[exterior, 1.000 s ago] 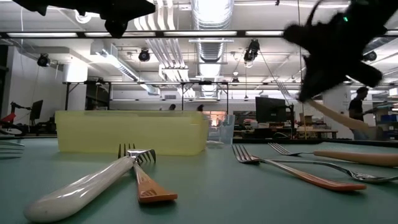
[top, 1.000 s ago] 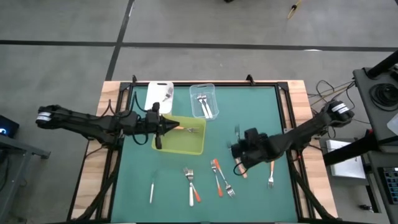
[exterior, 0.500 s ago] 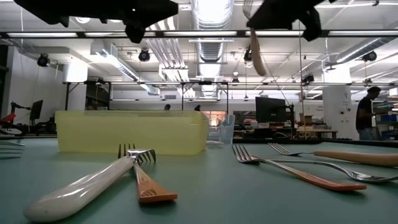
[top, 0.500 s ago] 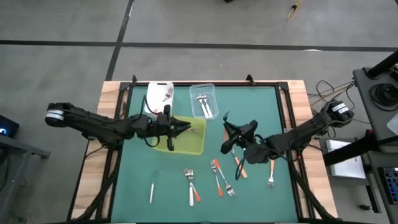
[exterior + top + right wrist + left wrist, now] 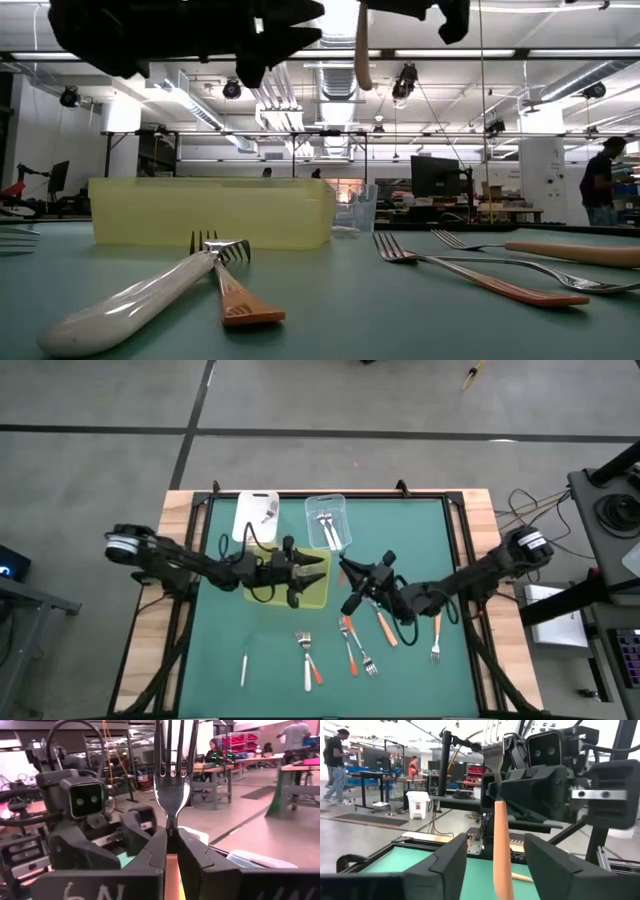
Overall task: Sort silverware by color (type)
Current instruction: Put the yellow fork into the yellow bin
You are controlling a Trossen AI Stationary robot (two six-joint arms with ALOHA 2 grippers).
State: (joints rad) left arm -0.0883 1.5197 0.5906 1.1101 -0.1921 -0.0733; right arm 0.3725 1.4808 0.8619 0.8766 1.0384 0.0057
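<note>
Silverware lies scattered on the green table (image 5: 420, 530) in the high view: an orange-handled fork (image 5: 386, 627) beside the right arm, a crossed pair of forks (image 5: 355, 645) toward the near edge, a white-and-orange pair (image 5: 309, 655), a thin white utensil (image 5: 243, 667) and a lone fork (image 5: 435, 645) farther right. More forks sit in the clear tub (image 5: 327, 523), next to a white cutting board (image 5: 255, 515). The left gripper (image 5: 318, 567) hovers over the yellow tray (image 5: 310, 598), and the right gripper (image 5: 349, 572) faces it just beside the tray's right edge. In the low view, a white-handled fork (image 5: 130, 295) and an orange-handled one (image 5: 235, 290) cross in front, other forks (image 5: 480, 275) lie to the right, the tray (image 5: 212, 212) stands behind them, and an orange handle (image 5: 362, 50) hangs from a gripper at the top edge. In the left wrist view, the left fingers (image 5: 447, 865) are spread wide, with the hanging orange-handled fork (image 5: 501, 855) between them, not touching; the right gripper (image 5: 496, 782) clamps it just below its head. In the right wrist view, the right fingers (image 5: 192, 857) are pressed on the fork's neck (image 5: 172, 827), tines upward, and the left gripper (image 5: 131, 829) is opposite, jaws apart.
</note>
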